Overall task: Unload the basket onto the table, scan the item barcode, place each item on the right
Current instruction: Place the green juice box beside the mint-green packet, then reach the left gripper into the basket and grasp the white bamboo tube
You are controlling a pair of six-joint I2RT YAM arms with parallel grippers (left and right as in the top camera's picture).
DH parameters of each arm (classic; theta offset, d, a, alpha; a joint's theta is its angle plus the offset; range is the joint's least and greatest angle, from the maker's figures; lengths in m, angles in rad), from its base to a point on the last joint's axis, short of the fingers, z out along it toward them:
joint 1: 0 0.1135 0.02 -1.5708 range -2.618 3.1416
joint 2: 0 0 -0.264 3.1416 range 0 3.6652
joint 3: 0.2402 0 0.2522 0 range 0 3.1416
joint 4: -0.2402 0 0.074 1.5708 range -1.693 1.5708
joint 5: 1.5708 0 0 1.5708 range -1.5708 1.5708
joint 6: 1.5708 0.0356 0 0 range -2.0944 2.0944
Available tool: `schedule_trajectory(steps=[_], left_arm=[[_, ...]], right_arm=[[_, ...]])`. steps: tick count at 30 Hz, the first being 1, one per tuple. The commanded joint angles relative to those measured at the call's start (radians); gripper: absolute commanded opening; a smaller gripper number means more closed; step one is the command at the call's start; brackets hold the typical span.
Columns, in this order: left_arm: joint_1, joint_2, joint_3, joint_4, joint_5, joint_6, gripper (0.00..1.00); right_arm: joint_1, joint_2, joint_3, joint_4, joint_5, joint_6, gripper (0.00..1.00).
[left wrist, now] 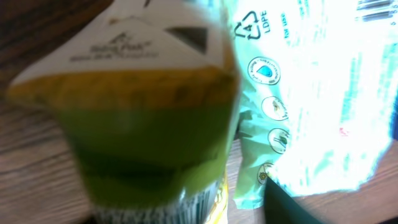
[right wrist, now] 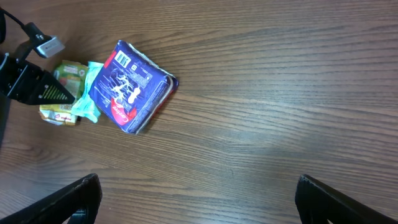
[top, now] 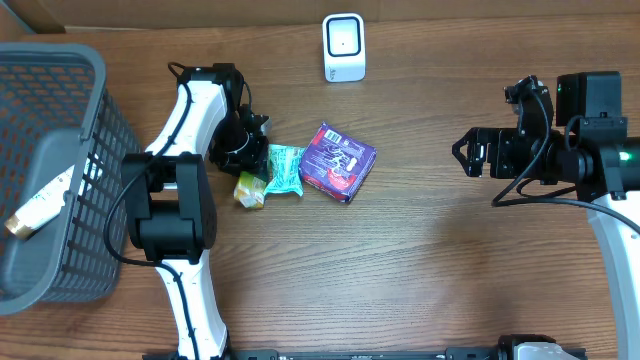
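Observation:
Three items lie in the middle of the table: a yellow-green carton (top: 249,190), a teal packet (top: 285,168) and a purple packet (top: 337,161). The white scanner (top: 344,47) stands at the back. My left gripper (top: 240,145) hangs right over the carton and the teal packet. The left wrist view is filled by the blurred carton (left wrist: 143,118), a barcode at its lower edge, with the teal packet (left wrist: 311,93) beside it. One dark finger (left wrist: 295,202) stands apart from the carton; the jaws look open. My right gripper (right wrist: 199,193) is wide open over bare wood, far right of the purple packet (right wrist: 130,84).
A grey mesh basket (top: 60,70) stands at the left edge with a white tube (top: 40,205) in it. The left arm's white links (top: 185,250) run along the table beside the basket.

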Motion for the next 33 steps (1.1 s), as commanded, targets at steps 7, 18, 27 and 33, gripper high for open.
schedule_trajectory(steps=[7, 18, 27, 33], left_arm=[[-0.01, -0.014, 0.258, -0.162, 0.016, -0.087, 0.72], [0.142, -0.145, 0.993, -0.359, 0.019, -0.326, 0.76], [0.49, -0.325, 0.99, -0.359, -0.183, -0.552, 1.0], [0.671, -0.307, 0.848, -0.353, -0.18, -0.597, 1.0]], right_arm=[[0.001, 0.001, 0.019, 0.007, 0.006, -0.002, 1.0], [0.001, 0.001, 0.019, 0.006, 0.006, -0.002, 1.0], [0.001, 0.001, 0.019, 0.007, 0.006, -0.002, 1.0], [0.001, 0.001, 0.019, 0.006, 0.006, -0.002, 1.0]])
